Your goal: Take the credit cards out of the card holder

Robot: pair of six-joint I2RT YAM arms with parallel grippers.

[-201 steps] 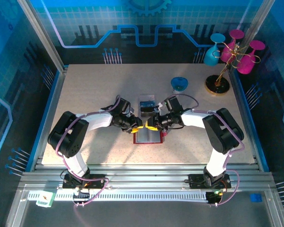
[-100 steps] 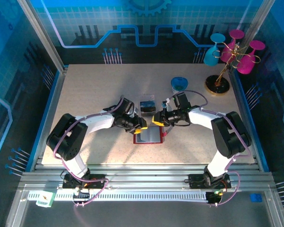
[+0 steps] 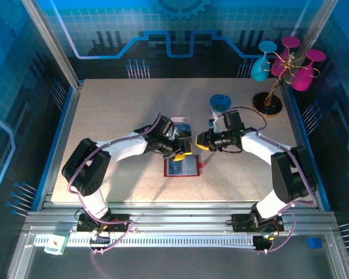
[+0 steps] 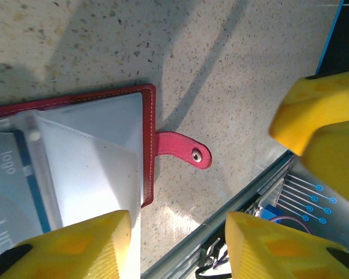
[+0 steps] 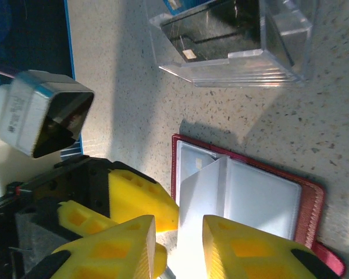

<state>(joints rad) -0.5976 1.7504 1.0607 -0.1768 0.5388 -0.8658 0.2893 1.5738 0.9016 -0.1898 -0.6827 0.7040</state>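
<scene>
The card holder (image 3: 181, 167) lies open on the table, a red wallet with grey see-through pockets (image 4: 99, 151) and a red snap flap (image 4: 183, 152). A blue-and-dark credit card (image 4: 11, 174) sits in a pocket. One pocket leaf (image 5: 206, 192) stands up from the spine. My left gripper (image 3: 178, 148) hovers over the middle of the wallet's far edge. In its wrist view the left gripper (image 4: 177, 238) is open with part of the wallet and the table behind the gap. My right gripper (image 3: 201, 142) is off the far right corner. In its wrist view the right gripper (image 5: 179, 238) has its jaws slightly apart and grips nothing.
A clear plastic tray (image 3: 182, 124), also seen as the tray (image 5: 232, 46), holds a dark card just beyond the wallet. A blue bowl (image 3: 220, 103) and a stand of coloured glasses (image 3: 274, 87) are at the far right. A metal rail (image 4: 250, 192) edges the table.
Both grippers have risen and shifted a little to the right. The left jaws have widened. The right arm has swung out to the right.
</scene>
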